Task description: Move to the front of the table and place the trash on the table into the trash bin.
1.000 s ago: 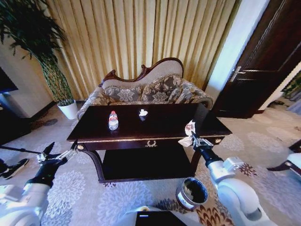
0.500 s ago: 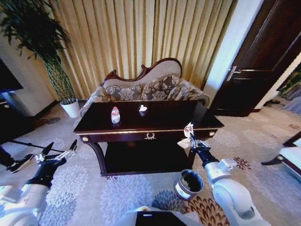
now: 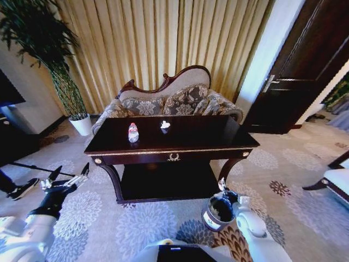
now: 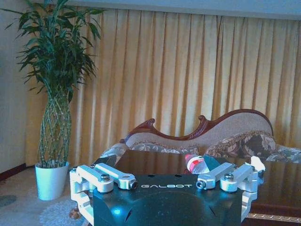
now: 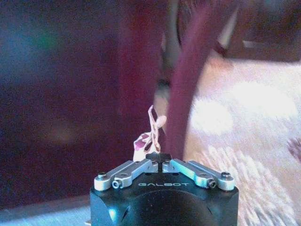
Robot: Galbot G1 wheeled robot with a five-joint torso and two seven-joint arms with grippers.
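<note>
The right gripper, its black housing lettered "GALBOT", is pinching a crumpled white paper scrap over the small dark metallic-rimmed trash bin; the left gripper is hanging spread wide.

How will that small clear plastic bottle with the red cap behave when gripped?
The small clear plastic bottle with the red cap lies on its side on the dark glossy wooden table, so a nudge may shift it. It looks thin-walled, probably light and squashable. Its round body could roll.

Right gripper hung over the trash bin before the table, which bore 1 bottle and 1 paper scrap.
</note>
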